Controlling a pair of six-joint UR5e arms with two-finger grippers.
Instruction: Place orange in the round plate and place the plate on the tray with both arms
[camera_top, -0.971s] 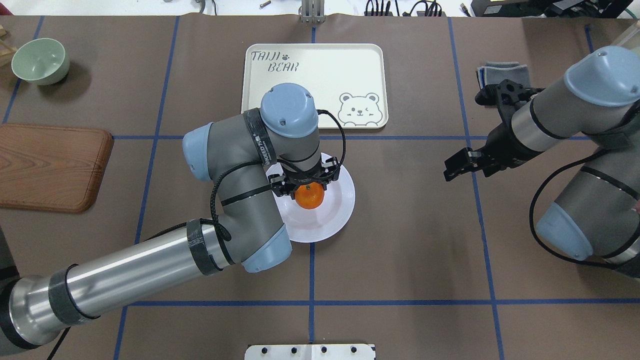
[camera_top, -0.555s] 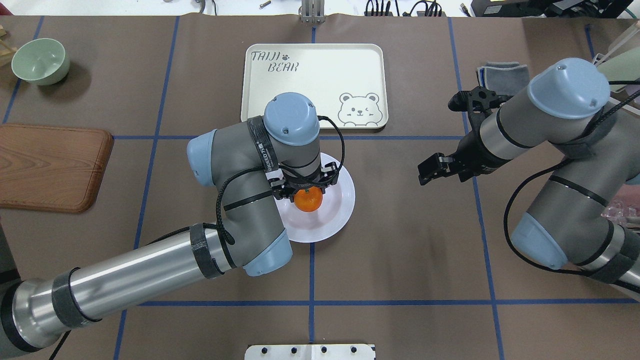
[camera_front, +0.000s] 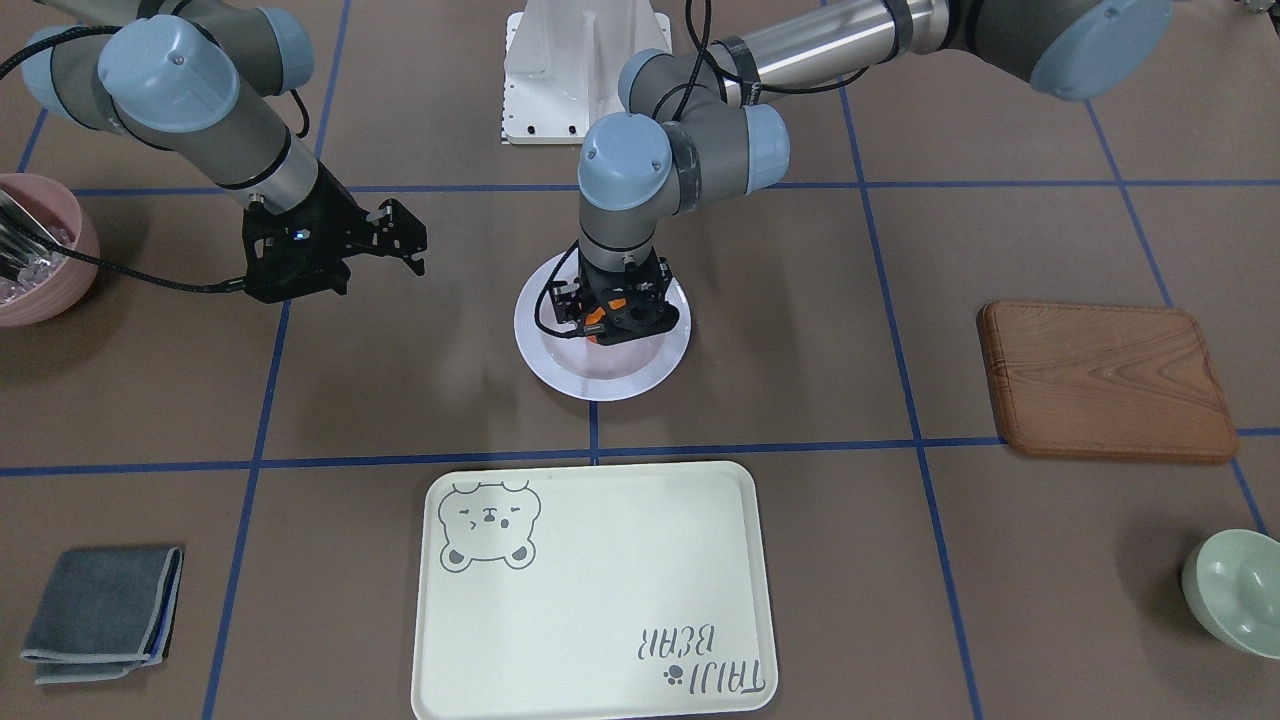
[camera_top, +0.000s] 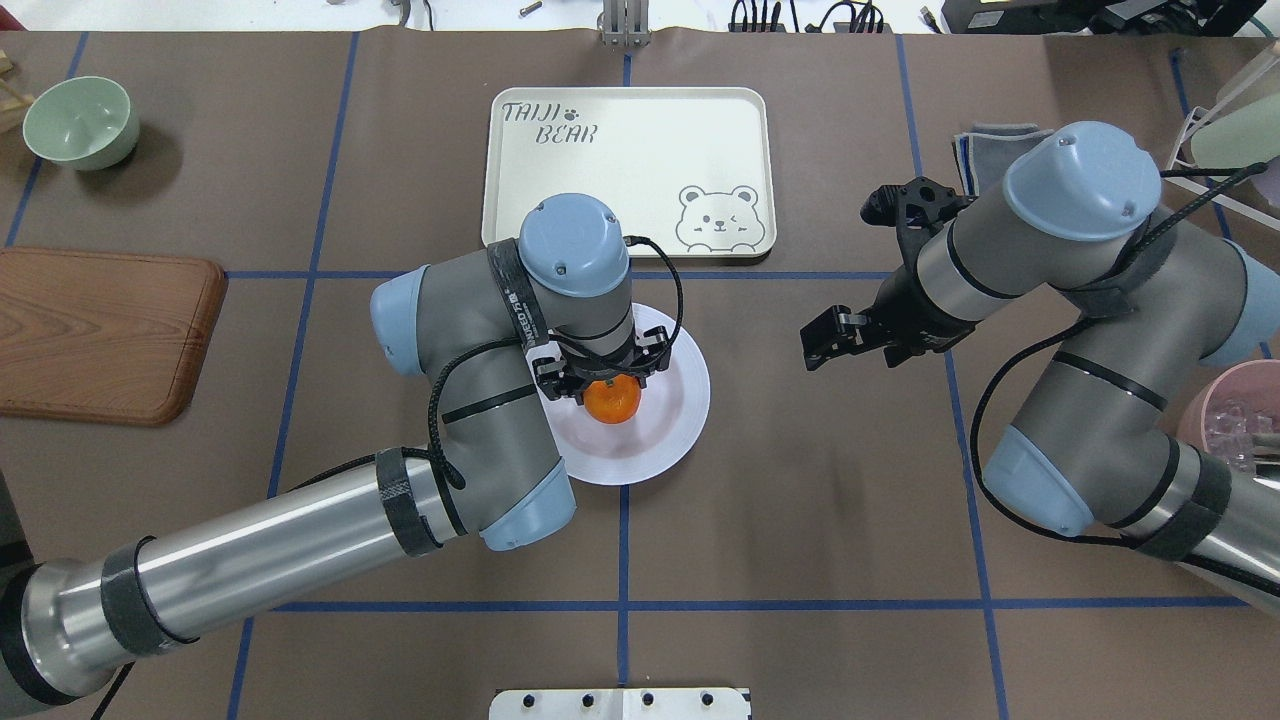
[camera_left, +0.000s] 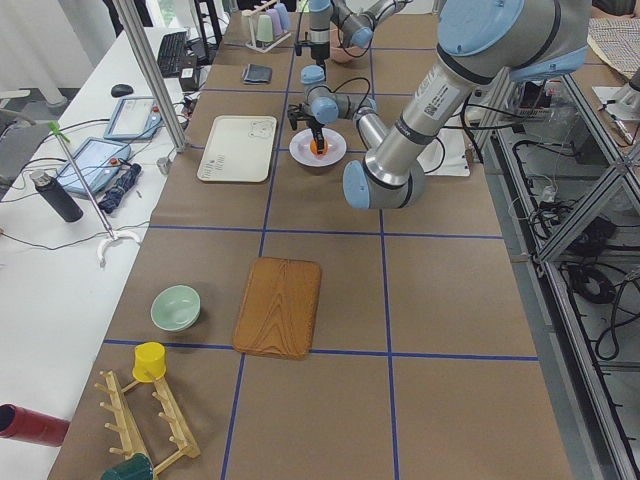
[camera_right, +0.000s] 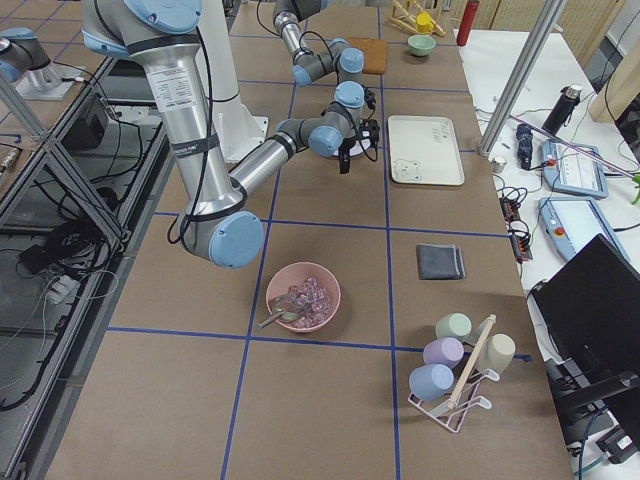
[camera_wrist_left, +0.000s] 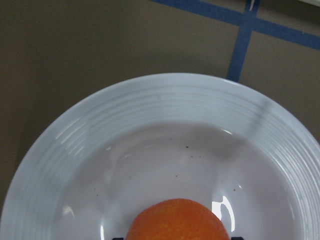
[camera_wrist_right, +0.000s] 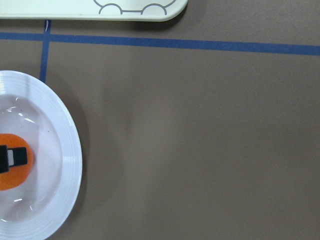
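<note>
Left arm folds at the elbow and drops its wrist straight down over the round plate. The left gripper is open around the orange, low in the plate's well, apart from the tray on the robot's side. The orange is round, so no real long axis, and I can't tell where the stem points. The right gripper hangs spread open to the plate's right, closer than a second ago. The left arm has barely budged.

Two arms, one orange, one round plate, one tray, two bowls, one wooden board, one folded cloth.
</note>
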